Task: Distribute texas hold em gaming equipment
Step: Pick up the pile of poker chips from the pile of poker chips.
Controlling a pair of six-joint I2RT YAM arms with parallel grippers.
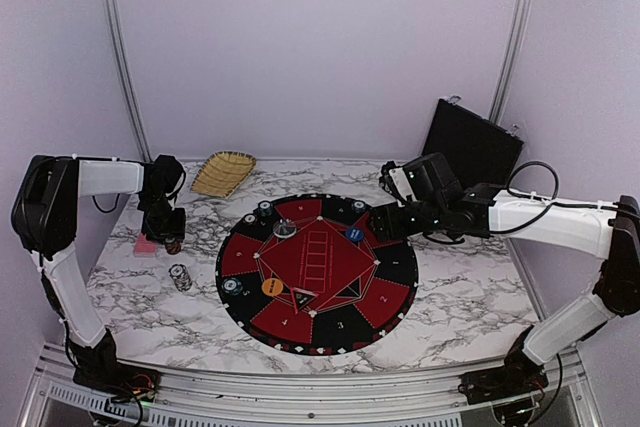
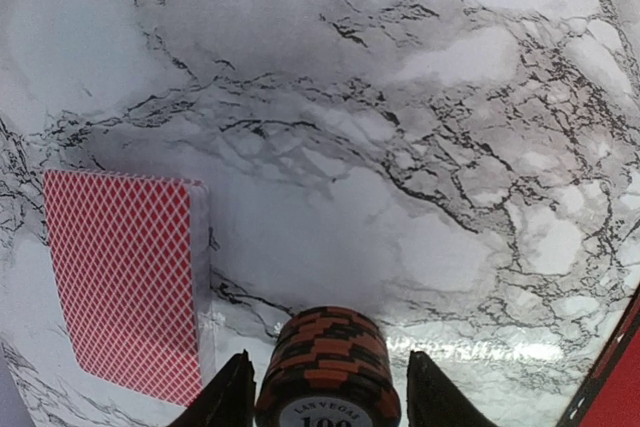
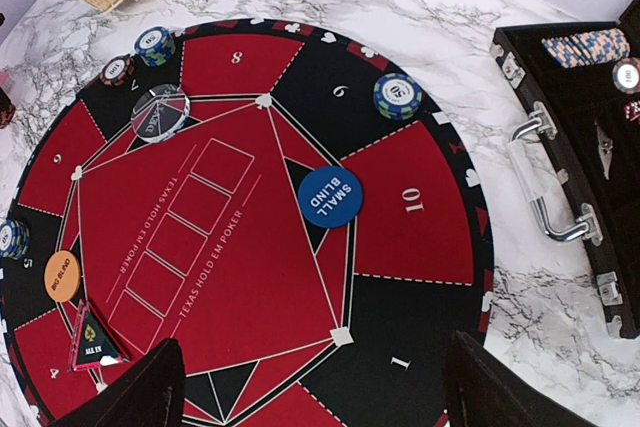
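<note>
Orange-black chip stack (image 2: 330, 347) in left claw (image 2: 328, 379), right claw (image 3: 315, 377) splayed

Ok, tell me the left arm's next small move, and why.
Probably lift the stack straight up, then swing it right toward the mat. The left gripper appears to grip it on both sides, close beside the cards, and several mat seats show no chips yet.

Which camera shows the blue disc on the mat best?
The right wrist view: the blue disc is large there, its SMALL BLIND lettering readable. The top external view shows only a tiny blue dot; the left wrist view misses it.
</note>
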